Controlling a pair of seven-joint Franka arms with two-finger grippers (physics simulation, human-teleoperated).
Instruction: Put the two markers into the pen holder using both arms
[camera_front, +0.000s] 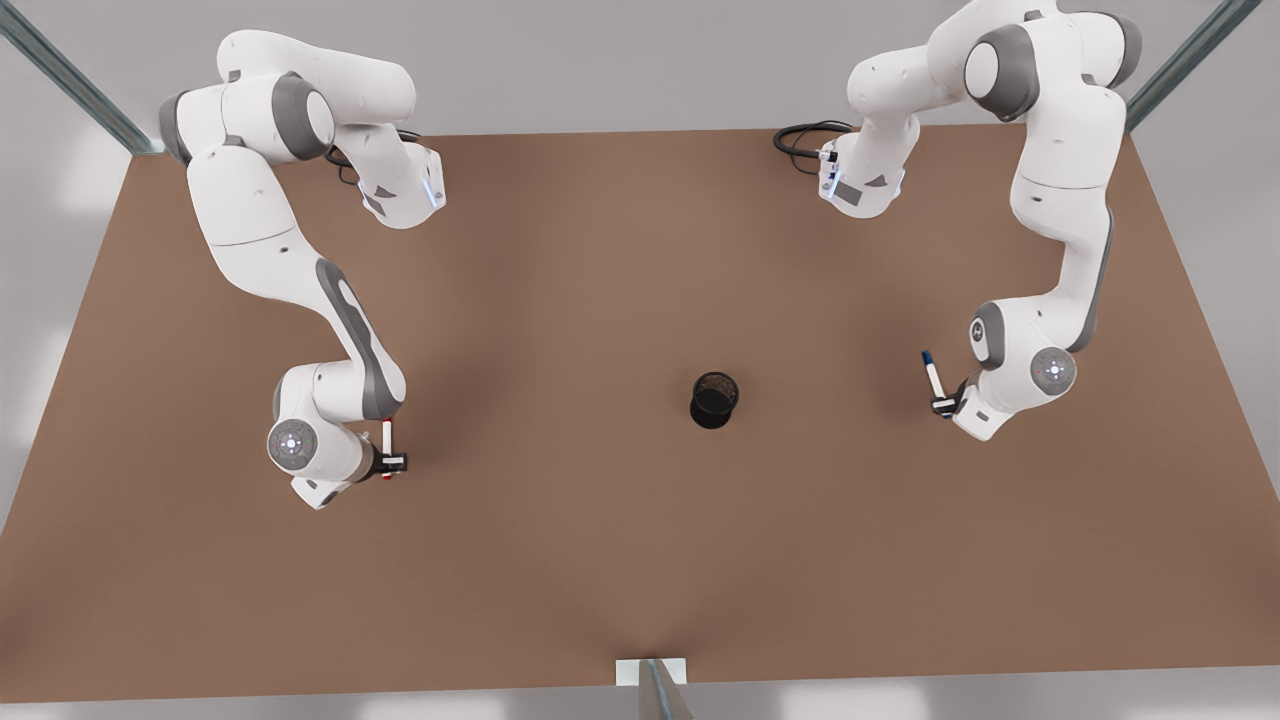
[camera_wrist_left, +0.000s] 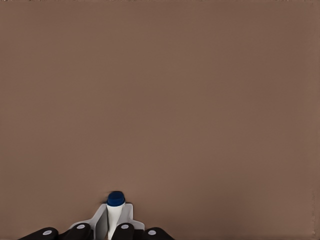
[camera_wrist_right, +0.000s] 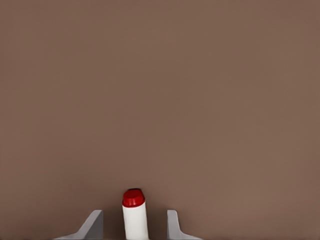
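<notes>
The black mesh pen holder (camera_front: 715, 400) stands near the table's middle. The dark-blue-capped marker (camera_front: 932, 375) is at the front view's right, with my left gripper (camera_front: 943, 405) shut on its white barrel. In the left wrist view the blue cap (camera_wrist_left: 116, 199) pokes out between the closed fingers of that gripper (camera_wrist_left: 115, 222). At the front view's left, the red-capped marker (camera_front: 387, 445) sits between the fingers of my right gripper (camera_front: 393, 462). In the right wrist view that gripper (camera_wrist_right: 134, 225) is open, with a gap on each side of the marker's red end (camera_wrist_right: 133, 198).
The brown table (camera_front: 600, 560) spreads wide around the holder. Black cables (camera_front: 805, 135) lie by the arm base at the back right. A metal post (camera_front: 655, 685) stands at the table's front edge.
</notes>
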